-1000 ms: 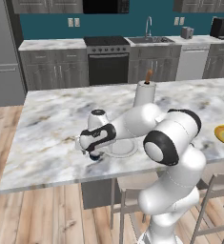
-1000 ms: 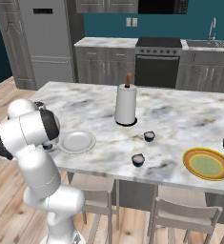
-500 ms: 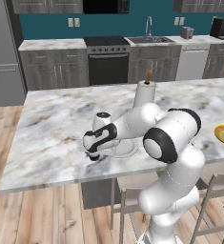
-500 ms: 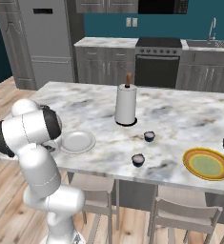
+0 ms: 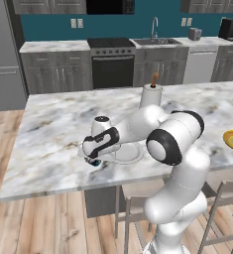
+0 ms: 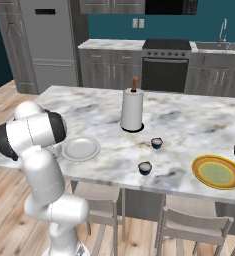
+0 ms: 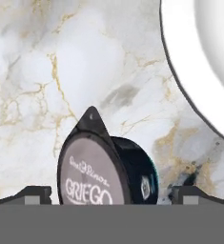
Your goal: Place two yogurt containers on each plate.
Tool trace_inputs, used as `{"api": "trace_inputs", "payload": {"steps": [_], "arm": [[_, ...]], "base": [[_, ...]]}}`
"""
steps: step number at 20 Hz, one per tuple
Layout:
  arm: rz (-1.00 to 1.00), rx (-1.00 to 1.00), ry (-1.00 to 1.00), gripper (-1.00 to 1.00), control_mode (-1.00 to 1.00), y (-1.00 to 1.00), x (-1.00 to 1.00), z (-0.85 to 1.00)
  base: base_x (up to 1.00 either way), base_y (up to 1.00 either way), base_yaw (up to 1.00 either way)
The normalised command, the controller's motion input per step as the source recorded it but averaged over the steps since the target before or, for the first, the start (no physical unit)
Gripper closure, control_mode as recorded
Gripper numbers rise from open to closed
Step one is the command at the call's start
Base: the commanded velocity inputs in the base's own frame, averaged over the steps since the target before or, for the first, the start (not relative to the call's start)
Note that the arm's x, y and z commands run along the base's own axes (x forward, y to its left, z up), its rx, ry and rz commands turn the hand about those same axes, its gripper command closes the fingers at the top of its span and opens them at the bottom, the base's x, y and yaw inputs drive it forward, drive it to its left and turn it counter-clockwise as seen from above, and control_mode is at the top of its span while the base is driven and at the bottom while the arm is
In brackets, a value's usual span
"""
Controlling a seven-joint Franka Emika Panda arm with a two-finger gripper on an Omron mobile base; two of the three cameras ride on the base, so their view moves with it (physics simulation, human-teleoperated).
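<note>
Gripper (image 7: pixel 109 193) low over the marble island (image 5: pixel 48 129), jaws spread wide either side of a Griego yogurt cup (image 7: pixel 106 167) tipped on its side, not yet clamped, right beside the white plate (image 7: pixel 204 71).

The white arm rises from the base, bends at its dark elbow joint and reaches down and across to the white plate (image 5: pixel 124 154), its forearm lying low over that plate. The gripper (image 5: pixel 93 159) hangs just past the plate's rim, on the side away from the arm's base, pointing down at the counter. In the hand view its two dark fingertips (image 7: pixel 33 194) stand wide apart, the jaws open, a yogurt container (image 7: pixel 106 169) between them.
</note>
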Motion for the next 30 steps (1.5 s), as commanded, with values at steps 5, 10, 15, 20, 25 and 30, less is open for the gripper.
{"api": "trace_inputs", "payload": {"steps": [5, 10, 15, 20, 25, 30], "arm": [[0.00, 0.01, 0.00, 1.00, -1.00, 0.00, 0.14, -0.27], [0.00, 0.09, 0.00, 1.00, -1.00, -0.04, 0.04, -0.36], [-0.02, 0.16, -0.10, 1.00, -1.00, -0.28, -0.18, 0.10], [-0.08, 0.24, -0.30, 1.00, -1.00, -0.48, -0.44, 0.49], [-0.11, 0.13, -0.42, 1.00, -1.00, -0.47, -0.30, 0.49], [-0.08, 0.01, -0.19, 1.00, -1.00, -0.18, 0.12, 0.27]], "base": [[0.00, 0.00, 0.00], [0.00, 0.00, 0.00], [0.00, 0.00, 0.00], [0.00, 0.00, 0.00], [0.00, 0.00, 0.00], [0.00, 0.00, 0.00]]}}
